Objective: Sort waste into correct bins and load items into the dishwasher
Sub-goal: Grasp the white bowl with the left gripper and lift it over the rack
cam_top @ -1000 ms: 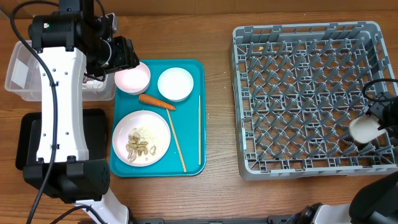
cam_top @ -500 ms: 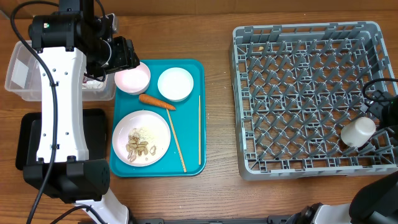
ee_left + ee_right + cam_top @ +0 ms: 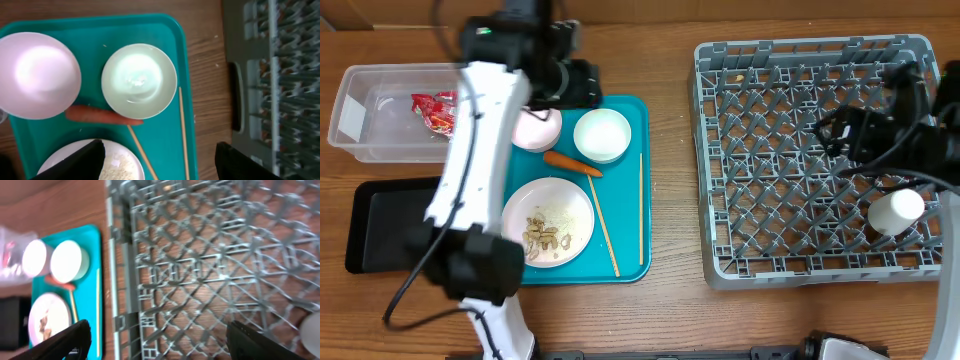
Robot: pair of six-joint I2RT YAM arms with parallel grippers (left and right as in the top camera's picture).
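Note:
A teal tray point(image 3: 625, 215) holds a pink bowl point(image 3: 535, 130), a white bowl point(image 3: 602, 134), a carrot point(image 3: 570, 163), two chopsticks point(image 3: 603, 228) and a plate with food scraps point(image 3: 547, 222). My left gripper point(image 3: 570, 82) hovers over the two bowls; in the left wrist view it is open and empty point(image 3: 160, 167), above the white bowl point(image 3: 139, 80) and carrot point(image 3: 102, 116). My right gripper point(image 3: 850, 133) hangs open and empty point(image 3: 157, 342) over the grey dishwasher rack point(image 3: 720, 150). A white cup point(image 3: 897, 210) lies in the rack's right side.
A clear bin point(image 3: 360, 120) at the far left holds a red wrapper point(image 3: 433, 108). A black tray point(image 3: 390, 225) sits in front of it. My left arm point(image 3: 470, 170) crosses the tray's left side.
My left arm swung right from the clear bin to over the bowls. My right gripper let go of the white cup in the rack and moved up and left.

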